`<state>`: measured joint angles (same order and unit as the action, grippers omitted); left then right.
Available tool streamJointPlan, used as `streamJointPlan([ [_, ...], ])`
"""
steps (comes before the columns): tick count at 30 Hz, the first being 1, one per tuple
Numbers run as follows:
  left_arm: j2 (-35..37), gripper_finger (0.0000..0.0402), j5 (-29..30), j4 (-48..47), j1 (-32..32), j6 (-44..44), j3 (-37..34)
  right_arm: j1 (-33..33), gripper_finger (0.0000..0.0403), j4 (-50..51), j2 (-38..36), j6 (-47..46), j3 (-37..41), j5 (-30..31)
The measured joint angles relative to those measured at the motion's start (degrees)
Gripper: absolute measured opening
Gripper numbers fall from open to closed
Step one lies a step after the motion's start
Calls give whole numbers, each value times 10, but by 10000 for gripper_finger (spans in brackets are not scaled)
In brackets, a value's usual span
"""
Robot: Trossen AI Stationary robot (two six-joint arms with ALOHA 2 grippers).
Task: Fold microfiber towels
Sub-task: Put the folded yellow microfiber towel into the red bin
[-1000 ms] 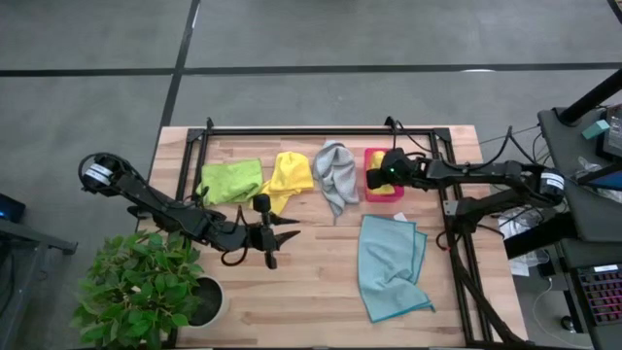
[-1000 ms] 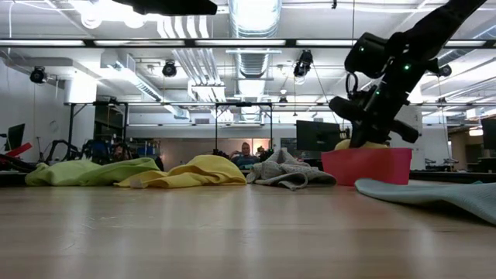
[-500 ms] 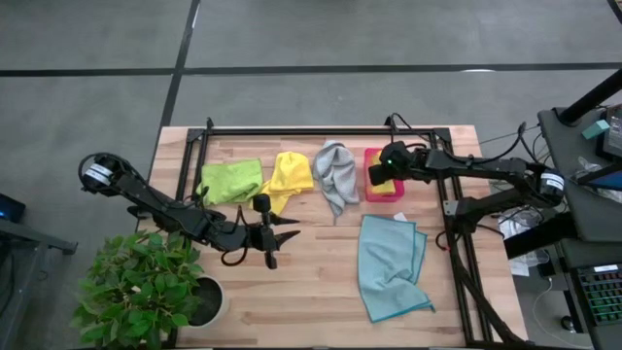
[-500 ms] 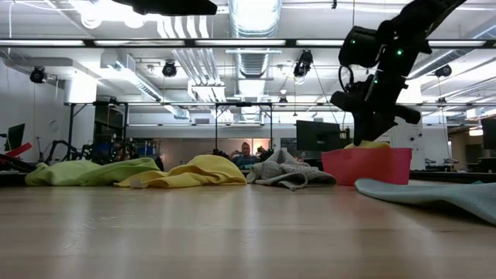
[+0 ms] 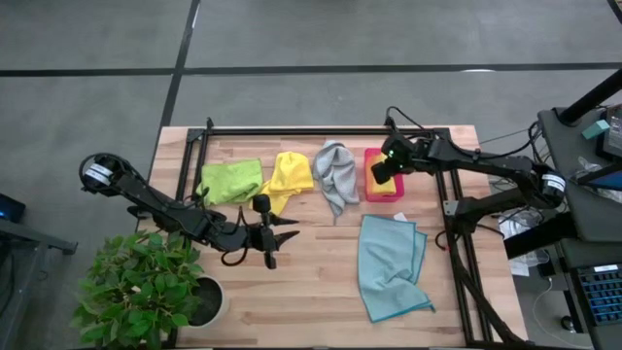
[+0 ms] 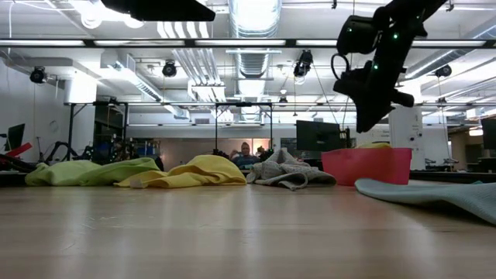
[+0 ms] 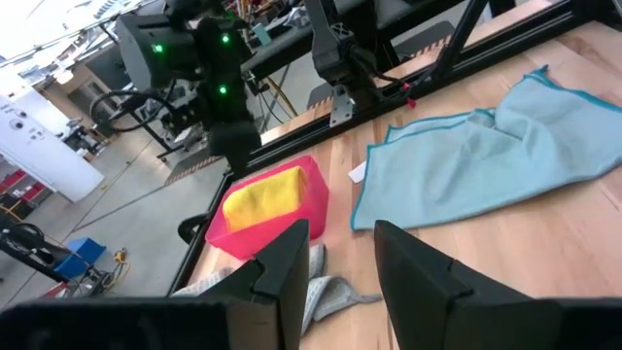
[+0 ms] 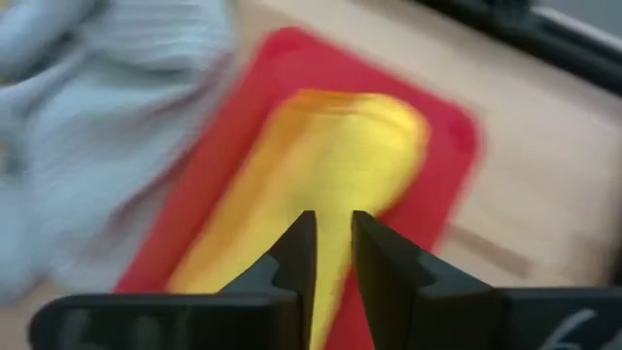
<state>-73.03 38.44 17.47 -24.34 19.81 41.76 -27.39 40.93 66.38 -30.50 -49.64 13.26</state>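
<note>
above the pink-red tray [image 5: 385, 191] at the far right of the wooden table [image 5: 301, 292], the right gripper [image 5: 380, 173] hovers with its two fingers drawn close together, a narrow gap between them and nothing held. directly beneath it, inside the tray, lies a folded yellow towel [image 8: 311, 185], neat and compact. judging from this, the step in hand is the stowing of a finished towel, and that step looks complete.

the left gripper [image 5: 288, 234] waits high over the bare middle of the table, near the front-left, its fingers parted and empty, well apart from every cloth.

the next move, as a judgement, calls for the right arm to clear the tray and for one gripper to reach a crumpled cloth, pinch an edge or corner, and spread it flat before folding. the light blue towel [image 5: 389, 264] is the likeliest candidate, since it already lies partly spread on the right side of the table, in front of the tray, with loose overlapping edges.

counting: five towels in all. one lime green towel [image 5: 231, 180], one loose yellow towel [image 5: 288, 177] and one grey towel [image 5: 336, 173] lie bunched in a row along the far edge, left of the tray; one light blue towel; one folded yellow towel in the tray. one tray. two grippers.
</note>
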Motion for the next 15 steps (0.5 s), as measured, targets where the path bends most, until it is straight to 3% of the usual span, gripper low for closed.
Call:
streamJointPlan([
  [4, 0, 105, 0, 0, 0, 0, 2, 10, 30, -15, 12, 5, 17, -13],
  [15, 0, 105, 0, 0, 0, 1, 2, 12, 27, -25, 97, 21, 53, 3],
])
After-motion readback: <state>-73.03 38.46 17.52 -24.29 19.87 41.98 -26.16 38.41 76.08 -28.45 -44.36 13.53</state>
